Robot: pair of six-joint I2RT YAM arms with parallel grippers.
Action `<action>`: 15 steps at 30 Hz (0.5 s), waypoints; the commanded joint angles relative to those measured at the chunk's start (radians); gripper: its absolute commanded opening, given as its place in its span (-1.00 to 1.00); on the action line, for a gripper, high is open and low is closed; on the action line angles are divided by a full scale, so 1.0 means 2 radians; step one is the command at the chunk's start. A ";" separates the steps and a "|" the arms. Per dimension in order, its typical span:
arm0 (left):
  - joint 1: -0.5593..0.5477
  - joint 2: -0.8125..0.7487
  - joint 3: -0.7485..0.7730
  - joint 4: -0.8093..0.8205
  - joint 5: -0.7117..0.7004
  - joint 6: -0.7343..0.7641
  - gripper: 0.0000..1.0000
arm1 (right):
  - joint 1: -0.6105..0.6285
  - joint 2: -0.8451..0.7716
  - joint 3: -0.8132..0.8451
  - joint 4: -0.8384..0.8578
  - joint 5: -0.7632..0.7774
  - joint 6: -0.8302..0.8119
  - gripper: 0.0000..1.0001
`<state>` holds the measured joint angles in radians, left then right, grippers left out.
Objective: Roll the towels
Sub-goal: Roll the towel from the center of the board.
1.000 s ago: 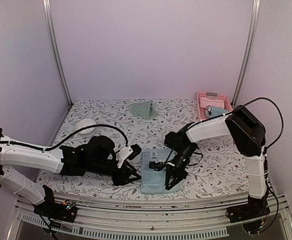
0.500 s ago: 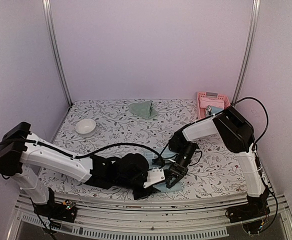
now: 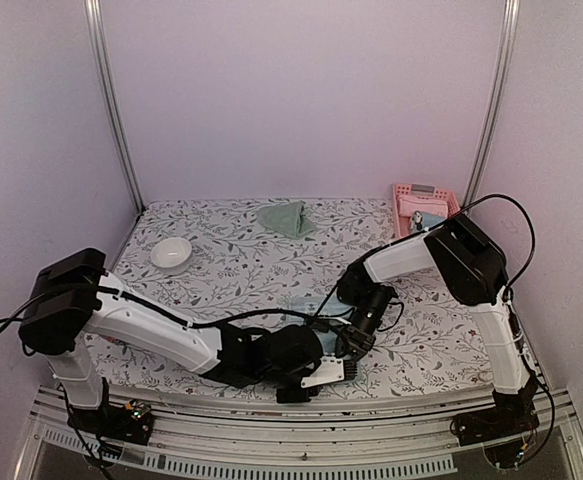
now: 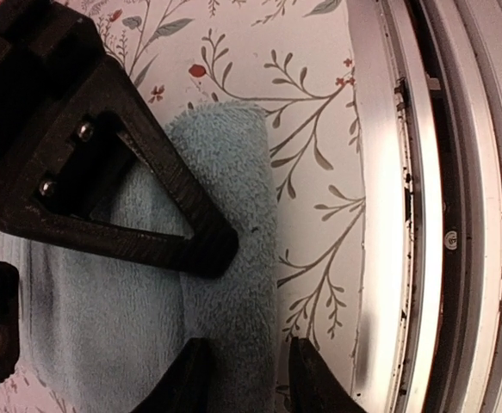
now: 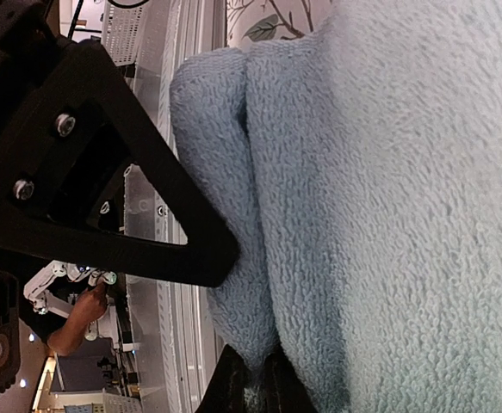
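My right gripper [image 5: 255, 383] is pinched tight on a fold of the light blue towel [image 5: 388, 215], while my left gripper [image 4: 242, 379] straddles its thick folded edge, pinching or not I cannot tell; the sage-green towel [image 3: 287, 217] lies well beyond both.
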<state>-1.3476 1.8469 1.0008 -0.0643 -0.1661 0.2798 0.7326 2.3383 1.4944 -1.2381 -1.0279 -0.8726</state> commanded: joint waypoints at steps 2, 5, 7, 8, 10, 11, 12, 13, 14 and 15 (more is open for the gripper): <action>-0.006 0.020 0.007 0.009 -0.031 0.012 -0.32 | 0.000 0.028 -0.002 0.017 0.029 0.001 -0.94; -0.006 0.029 0.010 0.012 -0.042 0.014 -0.39 | 0.000 0.028 -0.002 0.017 0.026 0.001 -0.94; -0.006 0.031 0.011 0.014 -0.043 0.016 -0.49 | 0.000 0.027 -0.002 0.017 0.024 0.001 -0.93; -0.006 0.031 0.012 0.014 -0.042 0.017 -0.56 | 0.000 0.026 -0.002 0.018 0.023 0.001 -0.93; -0.006 0.035 0.016 0.012 -0.041 0.016 -0.69 | 0.000 0.022 0.000 0.015 0.018 0.001 -0.89; -0.006 0.036 0.018 0.009 -0.041 0.016 -0.75 | 0.000 0.020 0.004 0.002 0.014 -0.003 -0.80; -0.005 0.036 0.020 0.006 -0.041 0.014 -0.83 | 0.000 0.014 0.009 -0.011 0.011 -0.017 -0.68; -0.006 0.036 0.022 0.001 -0.040 0.012 -0.89 | -0.002 0.002 0.013 -0.023 0.009 -0.026 -0.53; -0.006 0.036 0.024 -0.006 -0.036 0.009 -0.95 | -0.004 -0.016 0.016 -0.029 0.009 -0.038 -0.40; -0.005 0.033 0.025 -0.012 -0.030 0.006 -0.99 | -0.008 -0.034 0.018 -0.031 0.010 -0.043 -0.33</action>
<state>-1.3514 1.8912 1.0237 -0.0475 -0.2359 0.3042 0.7315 2.3363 1.5085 -1.2747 -1.0363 -0.8833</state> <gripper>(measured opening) 0.062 0.257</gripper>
